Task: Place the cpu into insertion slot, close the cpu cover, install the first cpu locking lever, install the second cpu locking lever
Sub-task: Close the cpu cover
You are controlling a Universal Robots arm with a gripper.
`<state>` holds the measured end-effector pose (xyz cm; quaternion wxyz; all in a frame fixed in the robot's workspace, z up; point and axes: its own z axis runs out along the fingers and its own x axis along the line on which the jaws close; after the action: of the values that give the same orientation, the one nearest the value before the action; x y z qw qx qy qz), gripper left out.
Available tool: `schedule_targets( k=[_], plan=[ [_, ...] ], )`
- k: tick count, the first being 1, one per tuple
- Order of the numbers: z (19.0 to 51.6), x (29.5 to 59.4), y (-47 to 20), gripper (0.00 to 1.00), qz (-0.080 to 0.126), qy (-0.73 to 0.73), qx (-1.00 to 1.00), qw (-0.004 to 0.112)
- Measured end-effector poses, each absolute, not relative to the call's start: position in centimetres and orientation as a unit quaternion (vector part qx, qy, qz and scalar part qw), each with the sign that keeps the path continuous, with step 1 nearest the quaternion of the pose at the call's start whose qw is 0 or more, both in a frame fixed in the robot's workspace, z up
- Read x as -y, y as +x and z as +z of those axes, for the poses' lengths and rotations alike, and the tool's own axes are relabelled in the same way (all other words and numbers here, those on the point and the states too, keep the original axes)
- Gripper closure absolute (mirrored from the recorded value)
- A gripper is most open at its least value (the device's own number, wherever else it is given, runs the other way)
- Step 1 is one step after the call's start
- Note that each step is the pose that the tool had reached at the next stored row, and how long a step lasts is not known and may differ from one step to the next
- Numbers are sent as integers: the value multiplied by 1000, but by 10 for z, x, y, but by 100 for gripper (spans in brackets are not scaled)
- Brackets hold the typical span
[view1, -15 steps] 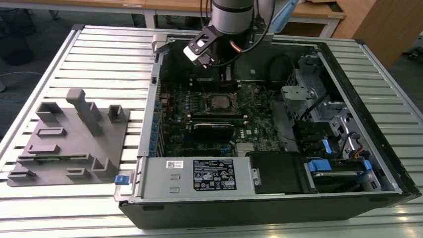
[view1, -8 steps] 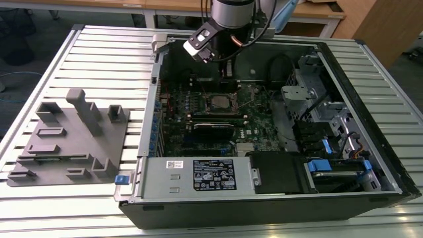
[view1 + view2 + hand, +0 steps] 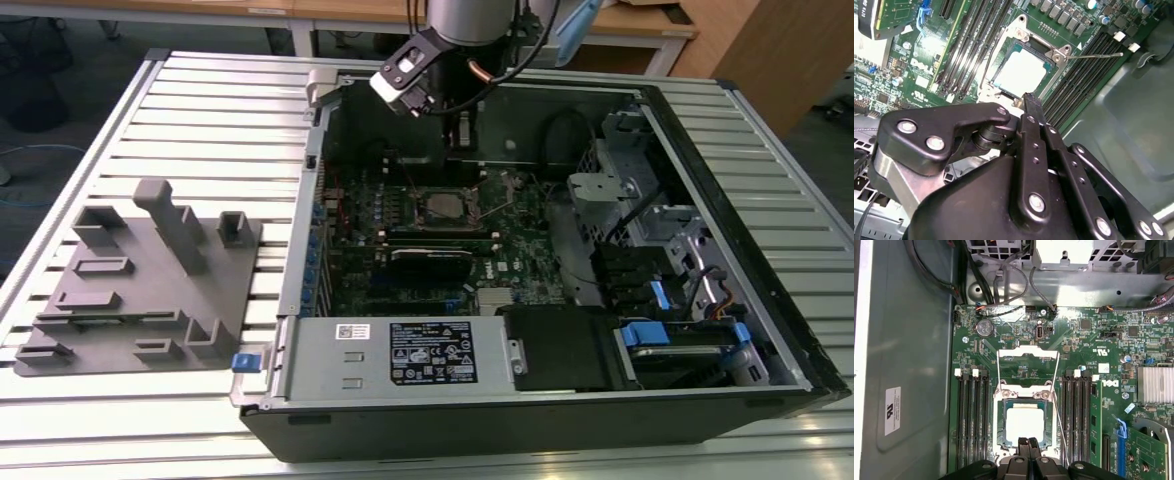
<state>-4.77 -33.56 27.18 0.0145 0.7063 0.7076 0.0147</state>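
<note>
The cpu (image 3: 1025, 424) lies flat in the insertion slot (image 3: 1002, 437), its pale silver top showing in both wrist views (image 3: 1021, 70). The cpu cover (image 3: 1024, 395) is raised open beside the chip as a thin silver frame. A thin metal lever (image 3: 1099, 55) sticks out sideways from the socket over the memory slots, and another wire lever (image 3: 1060, 425) runs alongside the socket. My gripper (image 3: 1028, 441) hovers just off the socket's edge, its black fingers (image 3: 1031, 102) pressed together with nothing between them. In the exterior view the gripper (image 3: 458, 130) hangs above the socket (image 3: 447, 206) inside the open case.
Long black memory slots (image 3: 971, 420) flank the socket on both sides. A finned heat sink (image 3: 1155, 385) and cable bundles (image 3: 989, 285) sit nearby. The power supply (image 3: 400, 352) and drive cages (image 3: 667, 330) line the case front. A grey fixture block (image 3: 134, 280) sits at the exterior view's left.
</note>
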Motion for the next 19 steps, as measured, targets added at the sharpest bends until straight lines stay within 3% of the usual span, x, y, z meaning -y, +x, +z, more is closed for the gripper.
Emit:
schedule_targets(
  k=[19],
  plan=[
    [271, 336, -14, 90, 15, 706, -708, 14]
  ],
)
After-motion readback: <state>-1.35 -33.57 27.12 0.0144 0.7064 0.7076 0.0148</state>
